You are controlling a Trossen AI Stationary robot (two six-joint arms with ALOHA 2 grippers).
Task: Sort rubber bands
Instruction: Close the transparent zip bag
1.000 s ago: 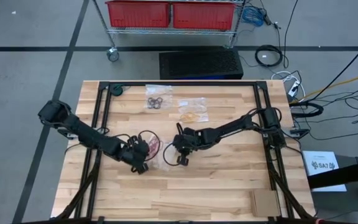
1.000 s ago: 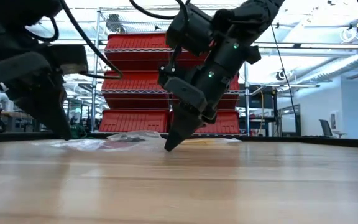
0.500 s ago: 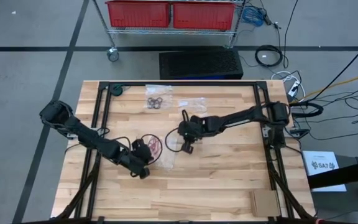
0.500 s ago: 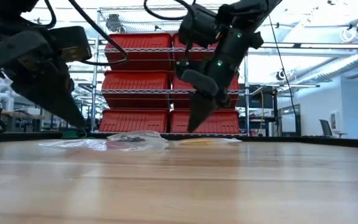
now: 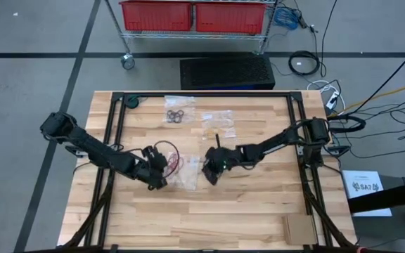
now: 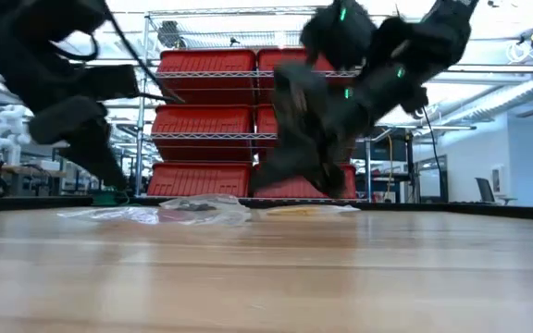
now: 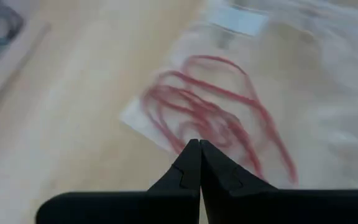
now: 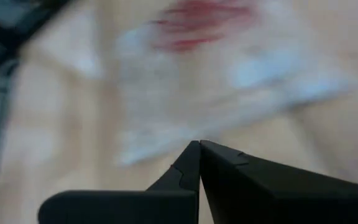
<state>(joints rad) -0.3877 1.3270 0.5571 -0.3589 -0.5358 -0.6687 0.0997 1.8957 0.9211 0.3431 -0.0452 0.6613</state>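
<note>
Wooden table carries everything; three clear bags sit on it, one per colour by the look of it, so each colour has its own drop spot. Far side: the bag of black bands on the left, the bag of tan bands just right of it, both well apart from the arms, probably parked as finished or waiting piles. Mid-table, between the two arms: the red-band bag, with the red rubber bands in a loose tangle on or inside the clear plastic; can't tell which. Left gripper sits at that bag's left edge, fingers pressed fully together, tip aimed at the red tangle, nothing visibly pinched. My read is it's hovering above the plastic, not touching it. Right gripper sits just right of the same bag, jaws also fully closed and apparently empty, tip pointed at the bag's edge. Likely working the bag from the opposite side. No loose bands visible on bare wood.
</note>
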